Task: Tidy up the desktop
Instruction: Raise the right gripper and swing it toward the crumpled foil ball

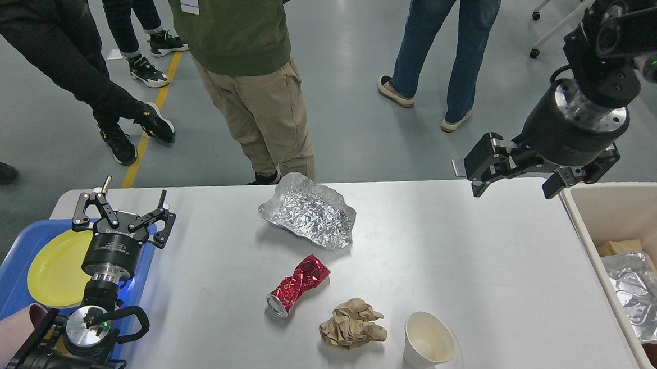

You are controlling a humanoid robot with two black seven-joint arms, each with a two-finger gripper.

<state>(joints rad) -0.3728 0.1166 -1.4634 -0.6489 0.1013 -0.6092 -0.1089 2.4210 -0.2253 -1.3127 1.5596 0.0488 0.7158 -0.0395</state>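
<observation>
Four bits of trash on desktop (479,266), all between your claws; left gripper (130,209) and right gripper (516,177) spread wide, empty, right parked beside beige bin (584,233) for dropping.

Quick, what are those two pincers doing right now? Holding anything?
Left pincer: open, holding nothing, above the blue tray's edge.
Right pincer: open, holding nothing, near the beige bin.

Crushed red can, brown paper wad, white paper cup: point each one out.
crushed red can (298,284), head view, on its dented middle.
brown paper wad (352,330), head view, on its crumpled centre.
white paper cup (427,348), head view, on its inner wall.
</observation>
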